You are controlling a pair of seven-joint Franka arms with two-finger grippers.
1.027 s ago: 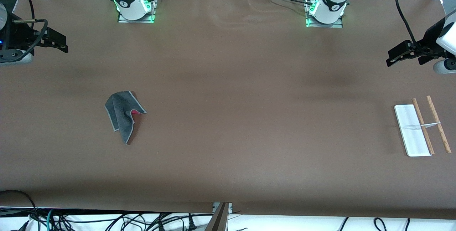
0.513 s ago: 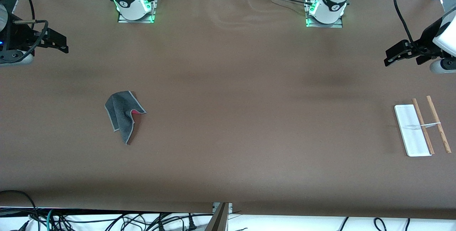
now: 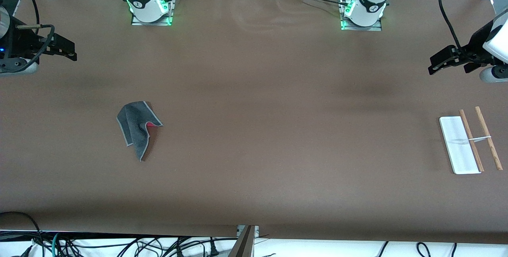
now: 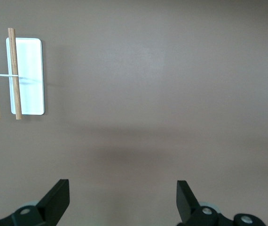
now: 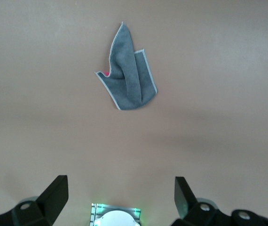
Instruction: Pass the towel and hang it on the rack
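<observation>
Down on the brown worktop, the towel lies crumpled toward the right arm's end. It looks soft, light and floppy, so pinching a raised fold should work best. The rack, thin wooden rods on a flat white base, sits toward the left arm's end. Higher up, the right end effector and left end effector hang wide open, holding nothing.

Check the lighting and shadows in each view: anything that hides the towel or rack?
Front view: even light, soft dark bands on the table, towel and rack both plain. Left wrist view: a soft shadow patch near the open left tool. Right wrist view: mild shading near the open right tool.
</observation>
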